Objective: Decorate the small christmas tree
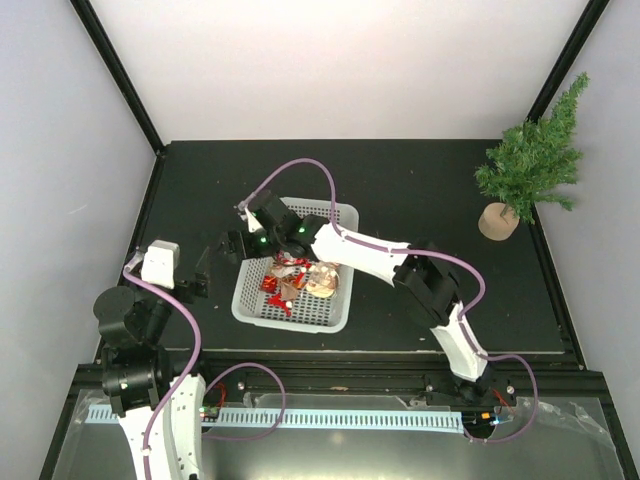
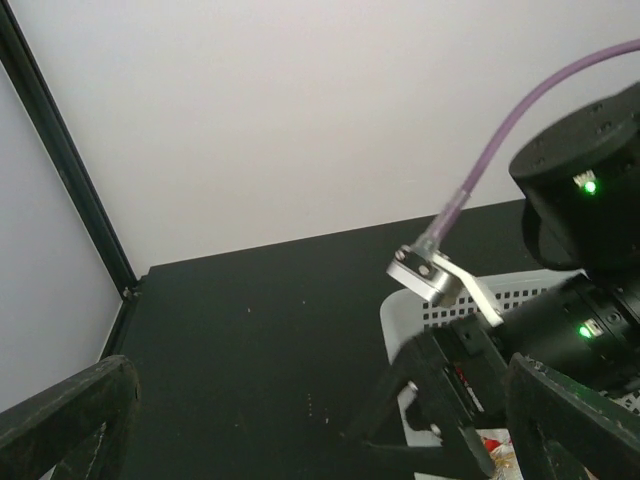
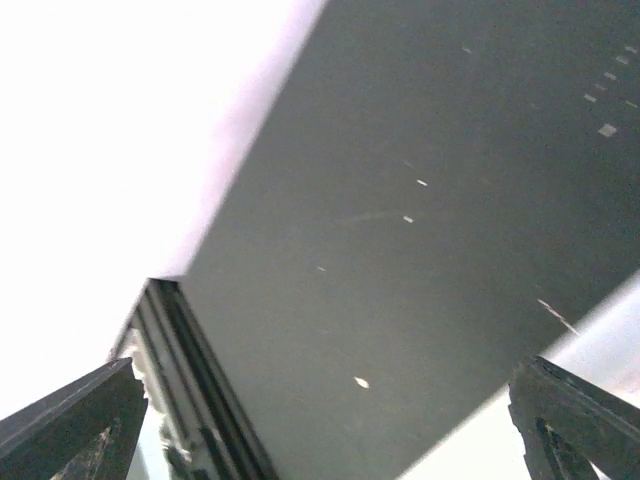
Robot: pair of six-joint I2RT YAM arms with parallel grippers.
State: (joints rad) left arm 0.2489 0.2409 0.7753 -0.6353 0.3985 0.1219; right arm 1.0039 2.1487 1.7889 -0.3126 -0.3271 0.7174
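The small christmas tree (image 1: 532, 158) stands on its tan base at the far right edge of the table, bare of ornaments. A white mesh basket (image 1: 340, 215) in the middle holds red and gold ornaments (image 1: 283, 285) and a pale round one (image 1: 323, 280). My right gripper (image 1: 226, 247) reaches across the basket to its left rim, open and empty; in its wrist view (image 3: 325, 372) dark table lies between the jaws. My left gripper (image 1: 196, 285) hovers left of the basket, open and empty (image 2: 320, 378). It faces the right gripper's black fingers (image 2: 450, 400) and the basket's wall (image 2: 520, 296).
The black table (image 1: 400, 180) is bounded by white walls with black corner posts (image 1: 115, 75). The right arm's purple cable (image 1: 300, 165) loops above the basket. The tree is far from both grippers.
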